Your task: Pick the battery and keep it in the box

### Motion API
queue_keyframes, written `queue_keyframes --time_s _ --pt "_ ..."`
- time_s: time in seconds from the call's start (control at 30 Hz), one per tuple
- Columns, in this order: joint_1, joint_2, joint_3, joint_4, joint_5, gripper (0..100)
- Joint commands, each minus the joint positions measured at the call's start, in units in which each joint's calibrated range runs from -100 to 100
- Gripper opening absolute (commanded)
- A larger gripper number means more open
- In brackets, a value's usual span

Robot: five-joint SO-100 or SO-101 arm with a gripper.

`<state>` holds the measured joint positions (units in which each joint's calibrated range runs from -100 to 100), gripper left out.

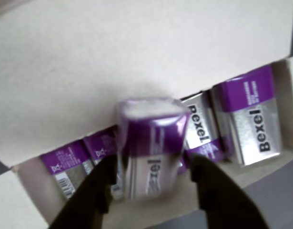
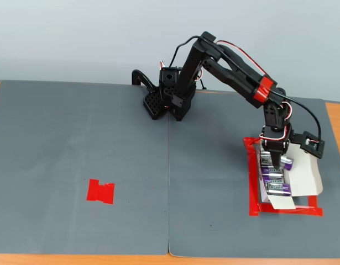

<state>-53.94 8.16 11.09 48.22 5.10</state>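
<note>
In the wrist view my gripper is opening to let go of the battery, purple with a silver label. The battery is end-up over the open white box. Several like batteries lie in the box: one at the right, one beside it, and two at the left. In the fixed view the gripper points down into the box at the right, above the row of batteries. The battery I am letting go of sticks out to the right of the fingers there.
A red tape outline frames the box on the grey mat. A flat red tape mark lies at the left. The arm's base stands at the back centre. The orange table edge shows at the right.
</note>
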Motion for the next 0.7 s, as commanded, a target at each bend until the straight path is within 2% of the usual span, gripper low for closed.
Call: queue_keyframes --time_s 0.0,0.17,0.4,0.67 --pt "0.6 -1.0 -0.7 0.0 -0.2 26" --pt "1.1 -1.9 -1.1 0.1 -0.2 22" --pt "3.3 -10.2 -3.0 -0.2 -0.2 2" --pt "11.9 -26.7 2.3 0.1 -0.1 2"
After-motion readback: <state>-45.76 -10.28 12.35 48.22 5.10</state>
